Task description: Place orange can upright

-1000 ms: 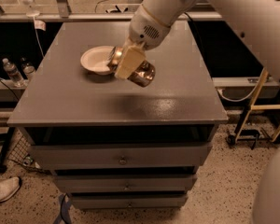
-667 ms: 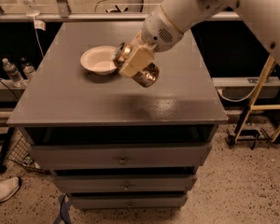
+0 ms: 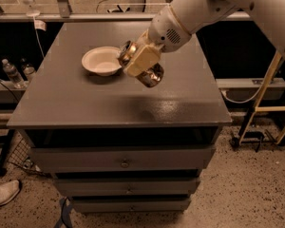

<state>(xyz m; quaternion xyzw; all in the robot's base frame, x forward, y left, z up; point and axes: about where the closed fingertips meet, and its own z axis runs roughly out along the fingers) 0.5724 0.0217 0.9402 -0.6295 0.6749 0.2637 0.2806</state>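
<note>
My gripper (image 3: 139, 63) hangs over the middle of the grey table (image 3: 76, 103), just right of the cream bowl. It is shut on the orange can (image 3: 153, 75). The can lies tilted in the grip, one end pointing up-left toward the bowl and the other down-right. It is held above the tabletop, not touching it. A cream finger pad (image 3: 141, 58) covers the middle of the can.
A cream round bowl (image 3: 100, 61) sits on the table left of the gripper. The table has drawers (image 3: 123, 161) below. Water bottles (image 3: 12, 74) stand on a shelf to the left. A yellow frame (image 3: 263, 103) stands to the right.
The arm has swung to the right and the gripper has turned a little with the can in it. The can stays gripped and tilted. The bowl has not moved.
</note>
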